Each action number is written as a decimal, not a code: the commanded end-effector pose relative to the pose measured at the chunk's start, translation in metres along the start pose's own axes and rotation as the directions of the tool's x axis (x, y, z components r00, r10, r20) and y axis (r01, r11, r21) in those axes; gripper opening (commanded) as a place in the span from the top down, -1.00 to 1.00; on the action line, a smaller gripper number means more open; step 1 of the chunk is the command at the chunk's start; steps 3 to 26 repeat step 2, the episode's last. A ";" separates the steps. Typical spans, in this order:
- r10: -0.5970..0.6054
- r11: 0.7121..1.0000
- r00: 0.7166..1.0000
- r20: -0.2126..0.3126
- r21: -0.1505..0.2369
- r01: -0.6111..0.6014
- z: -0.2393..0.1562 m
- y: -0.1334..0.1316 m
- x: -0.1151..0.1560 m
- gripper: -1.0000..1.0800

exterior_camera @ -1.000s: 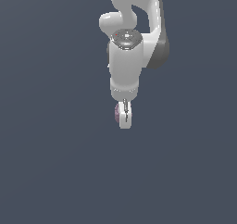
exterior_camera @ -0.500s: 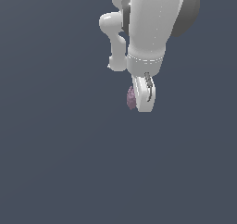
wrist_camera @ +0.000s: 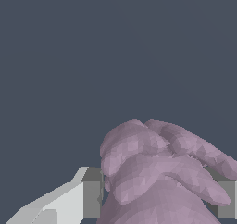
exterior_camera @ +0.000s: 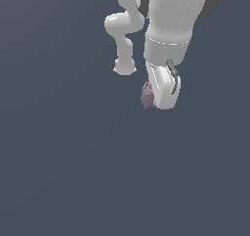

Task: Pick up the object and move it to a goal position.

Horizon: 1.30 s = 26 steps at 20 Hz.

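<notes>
While the fingers (wrist_camera: 92, 193) clamp it, the object (wrist_camera: 159, 172) shows ribbed mauve-pink lobes.

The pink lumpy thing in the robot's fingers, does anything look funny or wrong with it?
Nothing looks broken or spilled. The pink clump sits between the gripper's two fingers, and in the exterior view it bulges out on one side of them rather than sitting centred. It hangs in the air with nothing visible beneath it.

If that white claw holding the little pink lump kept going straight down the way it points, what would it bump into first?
Nothing that shows. Below the white gripper and its mauve-pink ribbed clump both views show only plain dark grey; whether that is a floor, or how near, is unclear.
</notes>
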State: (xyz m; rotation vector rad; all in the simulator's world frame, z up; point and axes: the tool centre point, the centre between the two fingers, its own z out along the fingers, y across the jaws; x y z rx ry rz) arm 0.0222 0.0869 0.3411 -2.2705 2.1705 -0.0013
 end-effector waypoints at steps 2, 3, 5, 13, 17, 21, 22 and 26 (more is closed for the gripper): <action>0.000 1.000 1.000 0.000 -0.001 0.000 -0.003 -0.001 -0.001 1.00; 0.000 1.000 1.000 0.000 -0.001 0.000 -0.003 -0.001 -0.001 1.00; 0.000 1.000 1.000 0.000 -0.001 0.000 -0.003 -0.001 -0.001 1.00; 0.000 1.000 1.000 0.000 -0.001 0.000 -0.003 -0.001 -0.001 1.00; 0.000 1.000 1.000 0.000 -0.001 0.000 -0.003 -0.001 -0.001 1.00; 0.000 1.000 1.000 0.000 -0.001 0.000 -0.003 -0.001 -0.001 1.00; 0.000 1.000 1.000 0.000 -0.001 0.000 -0.003 -0.001 -0.001 1.00; 0.000 1.000 1.000 0.000 -0.001 0.000 -0.003 -0.001 -0.001 1.00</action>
